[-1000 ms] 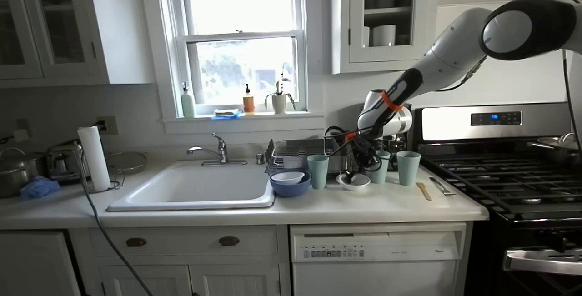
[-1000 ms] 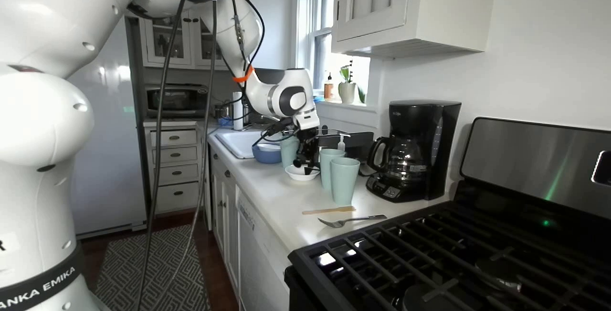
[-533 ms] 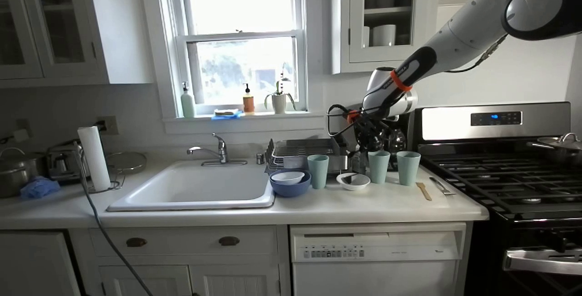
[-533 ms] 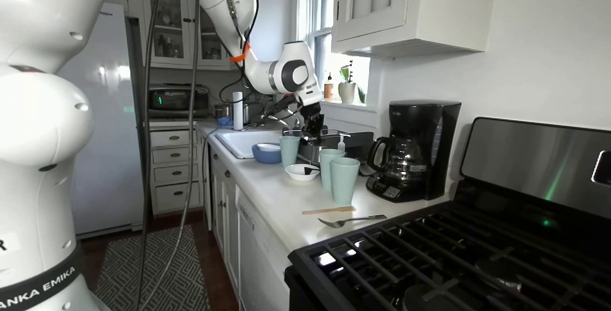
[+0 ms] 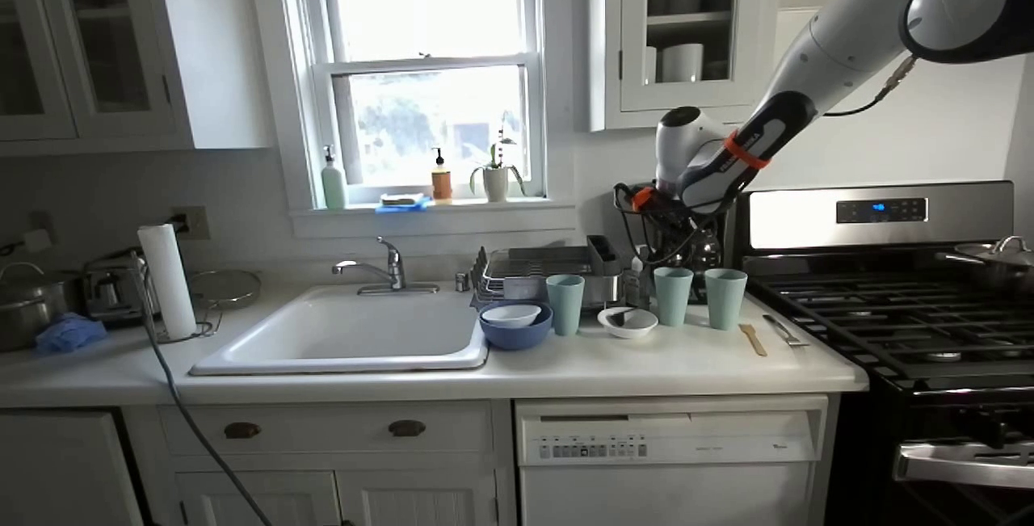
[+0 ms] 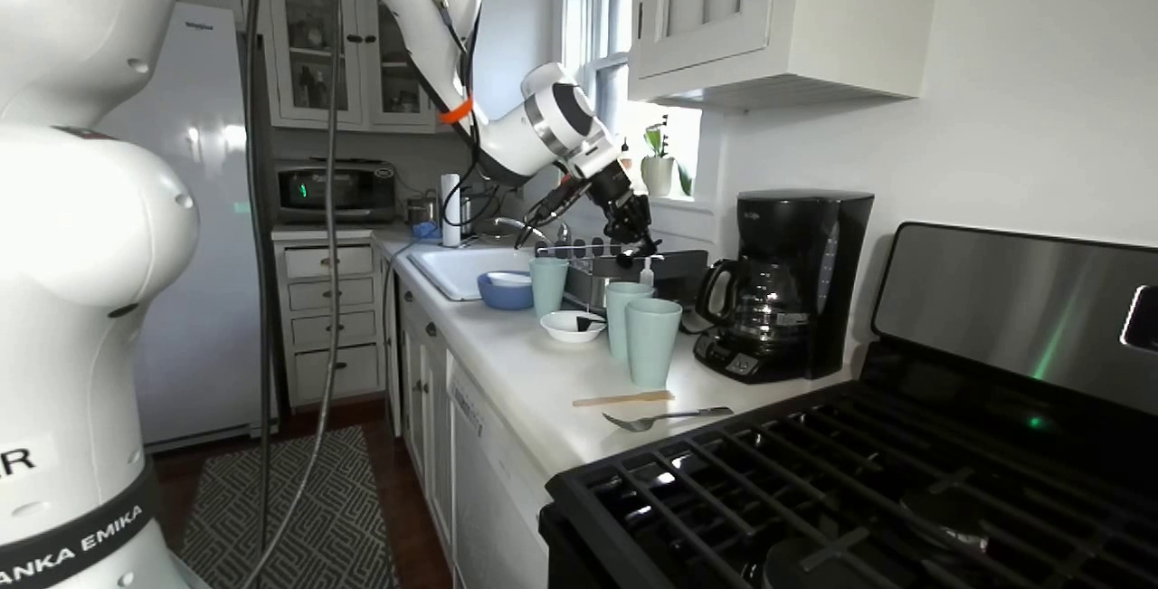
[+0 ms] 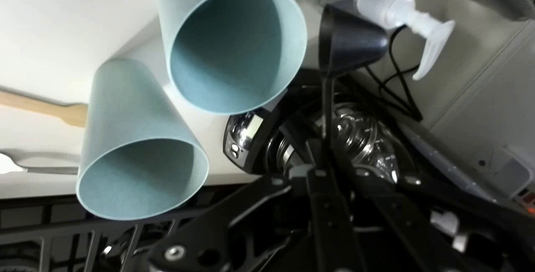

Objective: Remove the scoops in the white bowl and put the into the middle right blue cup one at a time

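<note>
Gripped black scoop [image 7: 355,43] near upright middle blue cup [image 5: 673,297], second scoop [image 6: 584,323] in white bowl [image 6: 568,335]

White counter [image 5: 687,366], quite the line-up: blue bowl [image 5: 517,337], pale blue cup [image 5: 565,305] just beside, then the white bowl [image 5: 632,333], a second cup [image 5: 673,297], a third cup [image 5: 725,300], coffee maker [image 6: 796,250] behind those two, and a wooden utensil [image 5: 753,340] and fork [image 6: 669,416], side by side!

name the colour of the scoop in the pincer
Black or nearly so; the scoop shows best in the wrist view.
</note>
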Available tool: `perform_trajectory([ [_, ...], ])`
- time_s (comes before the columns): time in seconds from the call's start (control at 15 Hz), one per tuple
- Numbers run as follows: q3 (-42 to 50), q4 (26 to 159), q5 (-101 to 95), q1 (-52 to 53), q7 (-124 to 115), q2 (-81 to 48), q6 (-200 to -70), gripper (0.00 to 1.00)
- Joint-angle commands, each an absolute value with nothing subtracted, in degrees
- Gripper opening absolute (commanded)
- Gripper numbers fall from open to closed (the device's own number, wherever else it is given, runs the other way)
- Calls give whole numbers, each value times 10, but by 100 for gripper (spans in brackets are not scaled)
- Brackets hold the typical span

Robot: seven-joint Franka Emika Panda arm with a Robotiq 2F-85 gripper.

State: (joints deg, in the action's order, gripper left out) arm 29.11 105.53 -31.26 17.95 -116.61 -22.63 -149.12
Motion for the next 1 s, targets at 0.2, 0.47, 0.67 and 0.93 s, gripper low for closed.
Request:
perform_trajectory([
  [0.2,232,1071,-472,159,-1294,-192,-1346,1],
  [0.47,167,1071,-497,128,-1314,-194,-1295,1],
  [0.67,137,1063,-513,112,-1334,-206,-1274,1],
  [0.93,117,1056,-541,93,-1373,-216,-1267,1],
])
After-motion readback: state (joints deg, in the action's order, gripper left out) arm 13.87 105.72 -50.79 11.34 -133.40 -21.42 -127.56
